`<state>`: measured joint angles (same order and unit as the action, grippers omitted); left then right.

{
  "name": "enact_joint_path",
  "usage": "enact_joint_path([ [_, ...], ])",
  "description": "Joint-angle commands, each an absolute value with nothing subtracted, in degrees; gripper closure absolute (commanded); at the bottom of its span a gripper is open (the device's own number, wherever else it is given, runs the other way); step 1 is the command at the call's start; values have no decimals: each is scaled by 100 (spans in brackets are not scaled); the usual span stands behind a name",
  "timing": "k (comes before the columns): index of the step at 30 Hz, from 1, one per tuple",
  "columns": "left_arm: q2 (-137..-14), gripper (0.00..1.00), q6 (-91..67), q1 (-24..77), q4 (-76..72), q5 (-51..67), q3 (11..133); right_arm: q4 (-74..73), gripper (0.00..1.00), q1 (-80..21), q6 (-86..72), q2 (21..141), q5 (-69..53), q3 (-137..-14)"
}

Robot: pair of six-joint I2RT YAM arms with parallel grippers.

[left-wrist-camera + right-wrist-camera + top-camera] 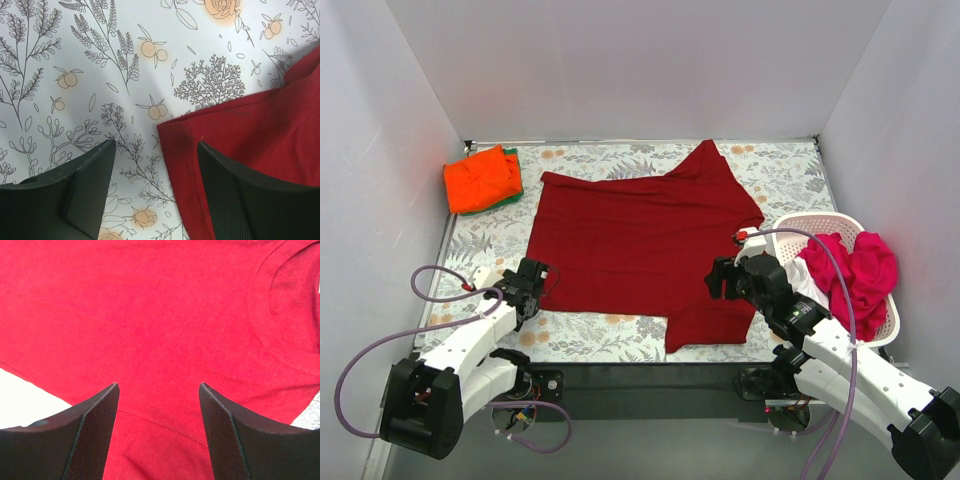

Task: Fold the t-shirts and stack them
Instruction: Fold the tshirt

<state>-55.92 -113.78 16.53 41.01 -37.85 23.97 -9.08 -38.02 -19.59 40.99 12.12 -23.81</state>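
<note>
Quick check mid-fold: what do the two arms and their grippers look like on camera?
Both the left arm and the right arm have white shell links with black joint housings. Pale purple cables trail from each, red-tipped near the wrist. The left gripper and the right gripper carry black wedge-shaped fingers with mesh-textured inner faces.

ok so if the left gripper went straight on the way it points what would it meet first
Most likely the corner hem of the crimson t-shirt: the open left gripper straddles that edge, one finger over cloth, the other over the floral table cover. Depth is unclear.
</note>
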Motion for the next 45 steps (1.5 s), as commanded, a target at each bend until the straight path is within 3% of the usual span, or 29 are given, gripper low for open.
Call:
enact_joint_path([
  [1,-5669,39,-12270,1600,3823,-3797,2320,-835,41,-3841,-2004,4087,1362,-2399],
  [14,-5906,50,-11857,1345,3411,-3612,2294,-835,41,-3841,-2021,4087,1415,-2391],
  [16,-5924,55,-11752,1292,3296,-3560,2285,-826,41,-3841,-2021,4052,1433,-2373],
  [27,-6529,60,-11145,1108,2874,-3173,2434,-835,41,-3841,-2021,4043,1441,-2382],
  [31,-6679,76,-11048,1072,2857,-3103,2514,-844,41,-3841,-2021,4017,1476,-2373],
  [32,-6688,89,-11013,1064,2839,-3085,2505,-835,41,-3841,-2021,4017,1477,-2373],
  [34,-6671,100,-11021,1046,2856,-3059,2496,-844,41,-3841,-2021,3999,1494,-2364],
  [45,-5214,100,-11180,1002,3603,-3041,2812,-844,40,-3841,-2030,4245,1599,-2399],
])
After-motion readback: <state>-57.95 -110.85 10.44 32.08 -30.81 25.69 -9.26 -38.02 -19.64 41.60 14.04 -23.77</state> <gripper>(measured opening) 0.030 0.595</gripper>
